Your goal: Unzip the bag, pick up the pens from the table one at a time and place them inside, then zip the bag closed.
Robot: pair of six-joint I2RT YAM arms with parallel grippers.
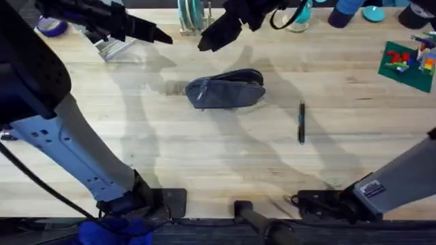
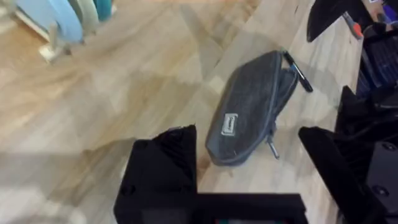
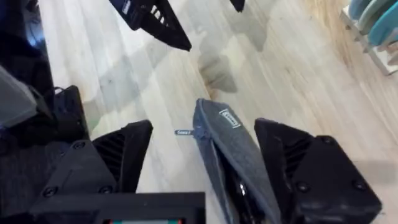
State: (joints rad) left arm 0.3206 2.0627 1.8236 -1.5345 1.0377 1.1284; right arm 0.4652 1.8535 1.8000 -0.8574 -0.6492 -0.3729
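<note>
The blue-grey bag lies on the light-wood table, near its middle. Its top seam gapes. The metal zipper pull hangs at one end. A dark pen lies on the table to the right of the bag. My left gripper hovers open, up and to the left of the bag. My right gripper hovers open just behind it. The bag shows between the right fingers, below them.
A rack of blue-green plates stands at the back middle. A metal piece lies at the back left. A green baseplate with bricks sits at the far right. Blue cups line the back right edge.
</note>
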